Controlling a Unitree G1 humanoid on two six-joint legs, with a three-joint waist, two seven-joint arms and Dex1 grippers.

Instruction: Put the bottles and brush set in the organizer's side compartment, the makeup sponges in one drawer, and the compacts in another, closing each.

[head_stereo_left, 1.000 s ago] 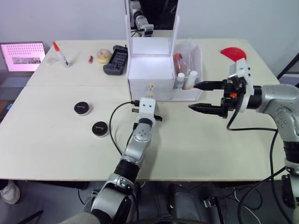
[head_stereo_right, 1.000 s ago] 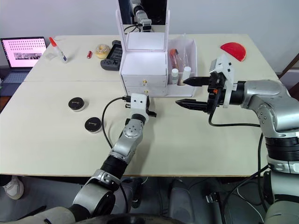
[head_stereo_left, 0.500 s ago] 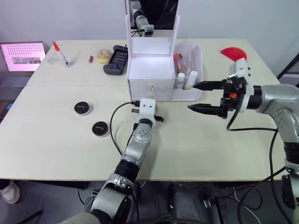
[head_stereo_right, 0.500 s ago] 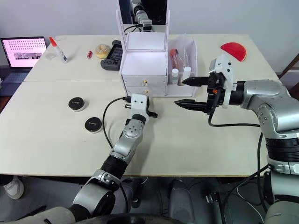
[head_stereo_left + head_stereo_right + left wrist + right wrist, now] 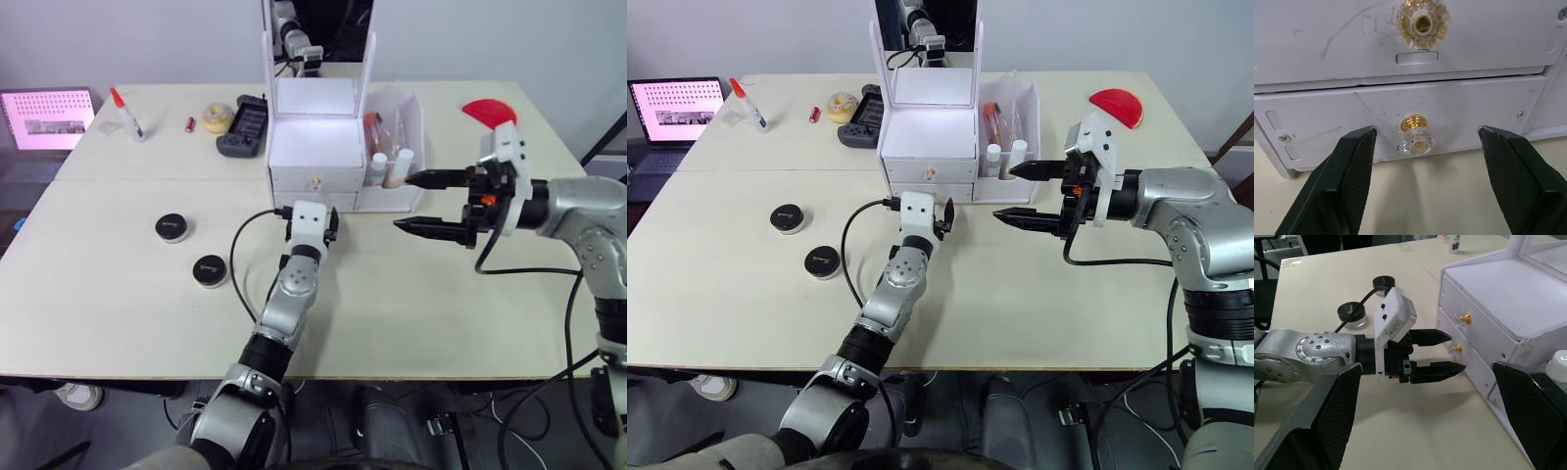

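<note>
Pale counter (image 5: 118,294), white organizer (image 5: 315,147) at back centre, both drawers shut. Left gripper (image 5: 1418,147) fingers spread either side of lower drawer knob (image 5: 1416,137), not touching. Right gripper (image 5: 419,203) fingers apart, empty, just beside side compartment (image 5: 409,127). Two compacts (image 5: 210,269) on counter, well left of organizer.

The top of the mirror (image 5: 317,39) is cut off by the picture's edge. The left gripper (image 5: 1442,352) sits in front of the lower drawer (image 5: 1400,122), so from the head views that drawer's knob is hidden – the wrist view shows the knob (image 5: 1416,138). Both drawers are shut, so what is inside cannot be seen. The bottles (image 5: 389,166) in the side compartment (image 5: 416,122) are partly hidden by its wall – the labels are too small to read
</note>
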